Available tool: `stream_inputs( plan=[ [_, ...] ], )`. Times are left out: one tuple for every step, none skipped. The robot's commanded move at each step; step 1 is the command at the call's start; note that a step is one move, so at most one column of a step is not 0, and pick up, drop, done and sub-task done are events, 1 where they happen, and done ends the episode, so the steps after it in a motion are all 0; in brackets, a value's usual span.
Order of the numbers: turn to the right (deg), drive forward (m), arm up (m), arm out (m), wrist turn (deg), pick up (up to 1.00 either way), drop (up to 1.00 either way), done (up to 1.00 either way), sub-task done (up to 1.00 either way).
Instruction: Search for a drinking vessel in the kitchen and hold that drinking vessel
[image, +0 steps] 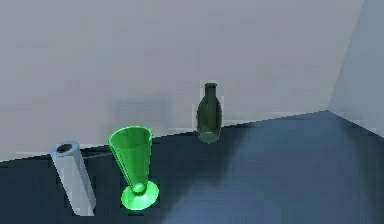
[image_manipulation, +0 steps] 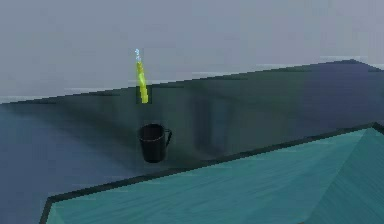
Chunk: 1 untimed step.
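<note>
Forward view: green footed cup upright on dark countertop, pale roll just beside on its left, dark green bottle farther back by the wall.

Arm side view: dark mug upright near the countertop's near edge, handle right; thin yellow-green upright object behind.

Gripper's state, and the fingers' relation to either vessel: cannot tell.

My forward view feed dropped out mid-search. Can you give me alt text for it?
A translucent green footed cup stands near the front of a dark countertop, left of centre. A pale grey roll stands to its left, and a dark green bottle stands farther back by the grey wall.
</note>
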Motion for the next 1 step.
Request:
stream_inputs(
  plan=[
    [0.0,0.0,0.5,0.0,0.0,0.0,0.0,0.0,0.0]
  ],
)
